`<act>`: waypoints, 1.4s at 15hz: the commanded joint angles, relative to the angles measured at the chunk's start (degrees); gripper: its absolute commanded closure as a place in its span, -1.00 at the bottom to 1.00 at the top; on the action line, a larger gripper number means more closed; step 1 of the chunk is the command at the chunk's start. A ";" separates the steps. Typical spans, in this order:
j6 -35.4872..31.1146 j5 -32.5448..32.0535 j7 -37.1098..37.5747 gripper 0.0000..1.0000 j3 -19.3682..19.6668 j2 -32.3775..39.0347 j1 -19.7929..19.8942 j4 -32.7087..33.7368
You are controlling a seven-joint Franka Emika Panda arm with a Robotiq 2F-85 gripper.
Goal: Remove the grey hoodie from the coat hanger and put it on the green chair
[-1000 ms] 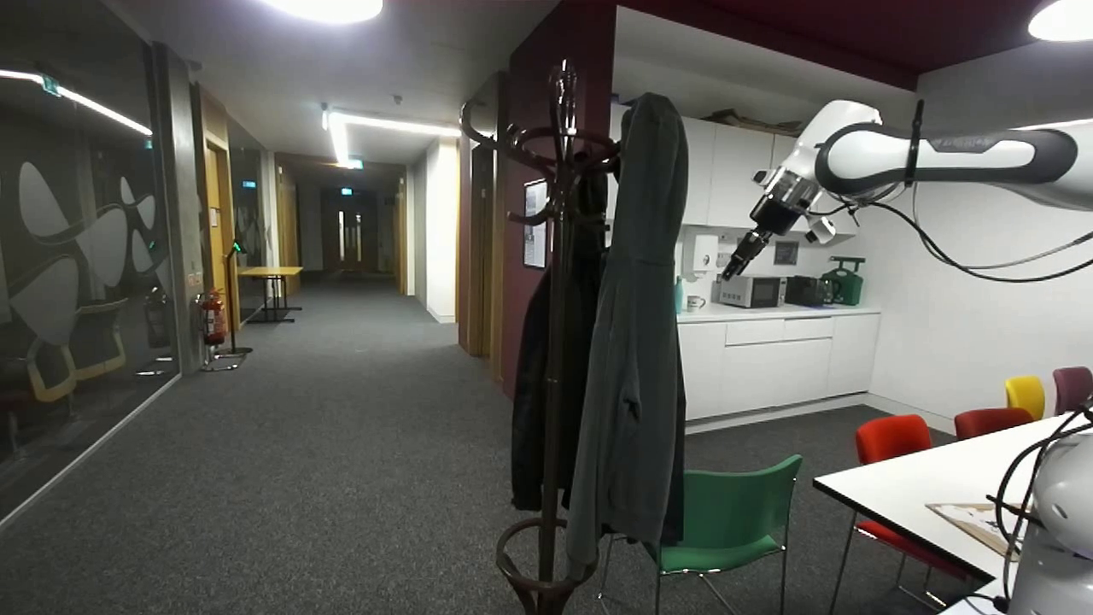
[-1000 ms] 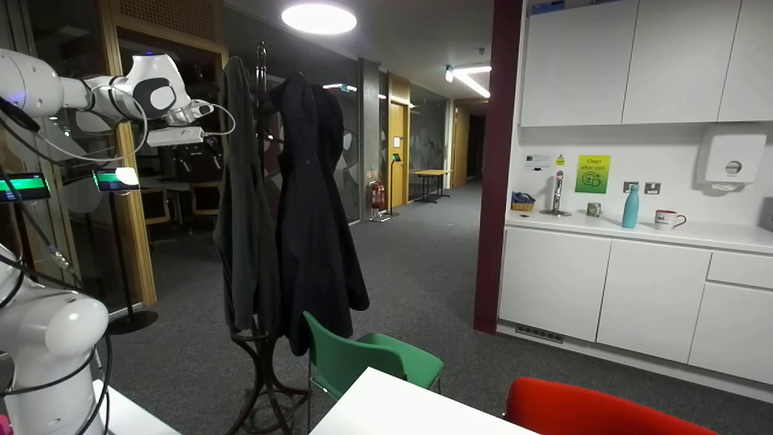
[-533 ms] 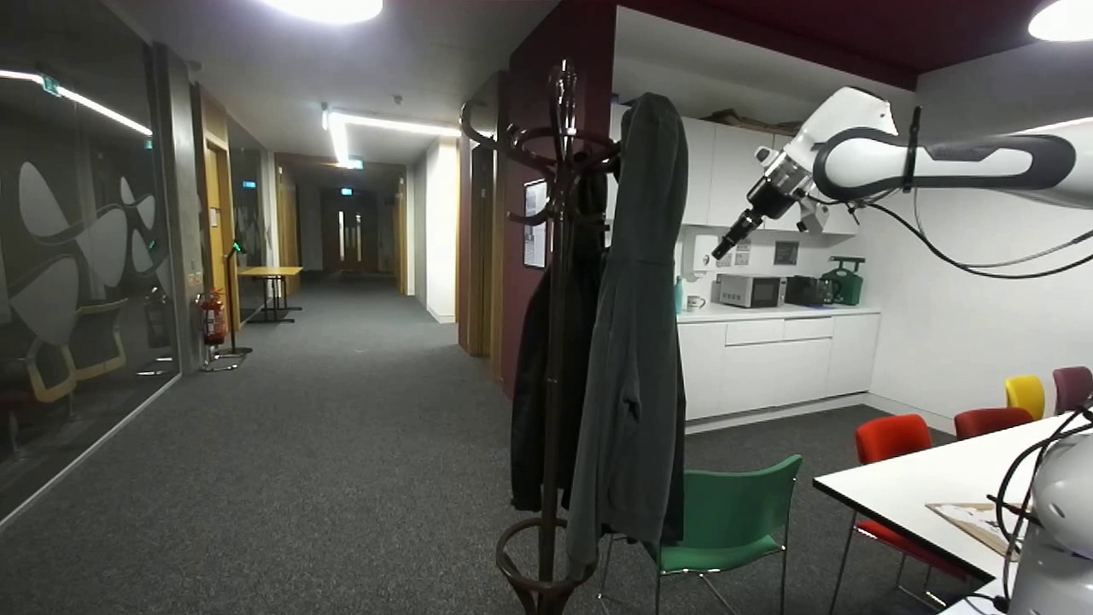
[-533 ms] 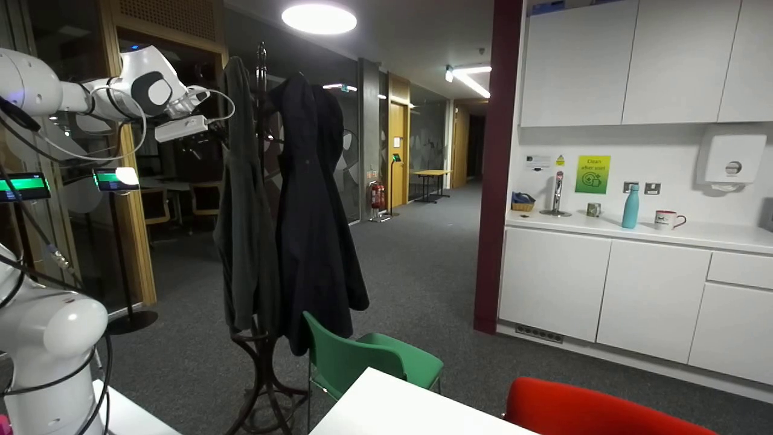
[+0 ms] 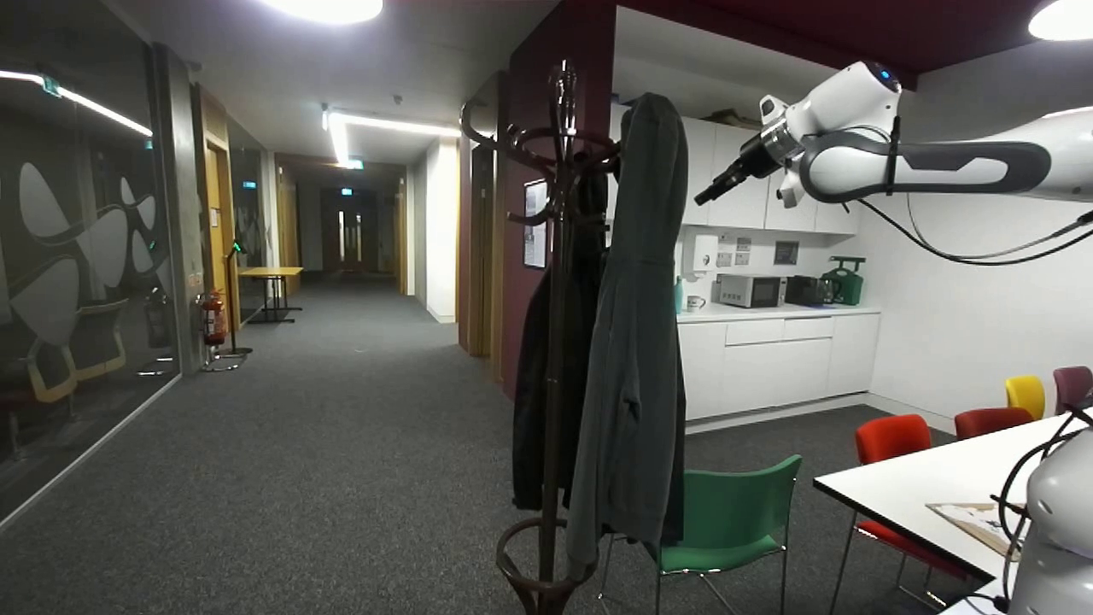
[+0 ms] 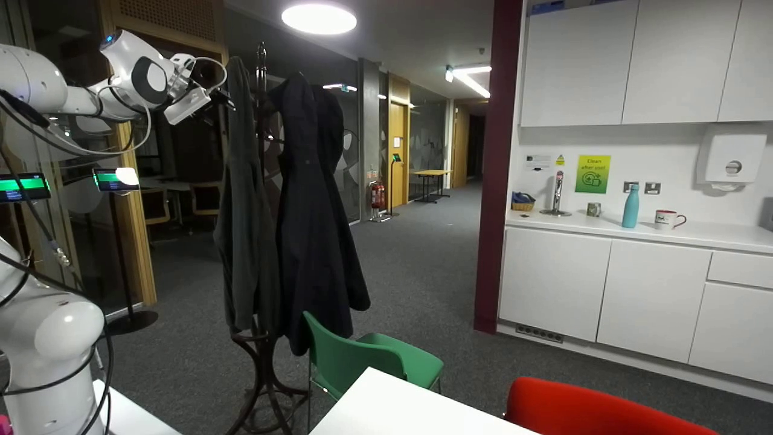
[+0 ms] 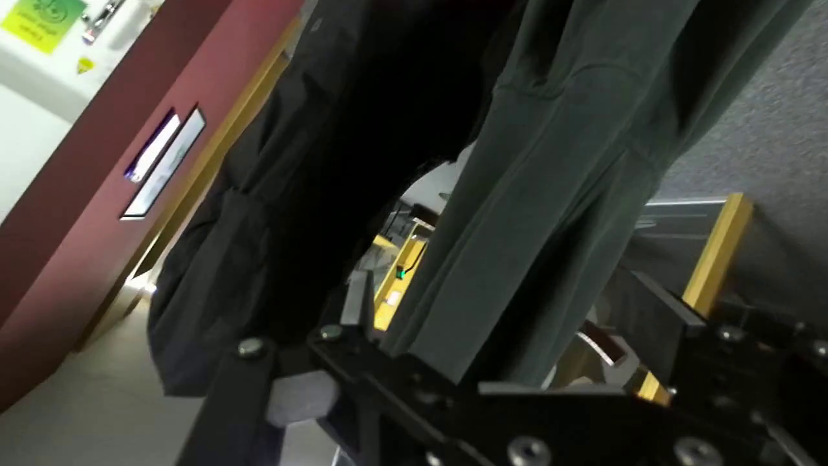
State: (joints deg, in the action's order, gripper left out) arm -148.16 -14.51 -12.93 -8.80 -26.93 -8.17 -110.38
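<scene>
Pincer point(image 5: 702, 200), its fingers point(image 7: 358, 299) apart, aimed at the grey hoodie point(image 5: 636, 342) hanging on the coat stand point(image 5: 553, 384).
The hoodie lies straight ahead, its upper part facing the pincer, long axis upright; whether they touch cannot be told. A black coat point(image 6: 314, 211) hangs just beside it. Low down, the green chair point(image 5: 734, 512) stands by the table's point(image 6: 416, 411) nearest corner; the room above chair and corner looks open enough for the swing across.

In an exterior view, you have the hoodie point(image 5: 634, 342) on the hanger point(image 5: 555, 350) at centre, the chair point(image 5: 736, 510) at lower right, your end effector point(image 5: 702, 200) at upper right.
</scene>
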 commanded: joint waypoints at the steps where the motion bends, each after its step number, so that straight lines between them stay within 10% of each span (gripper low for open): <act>1: -5.58 -5.59 7.55 -1.00 -3.23 4.43 6.28 7.47; 21: -17.70 -19.43 31.61 -1.00 -15.42 11.70 17.89 19.40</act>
State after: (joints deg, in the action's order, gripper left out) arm -163.39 -30.16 15.06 -22.31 -17.10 6.38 -94.22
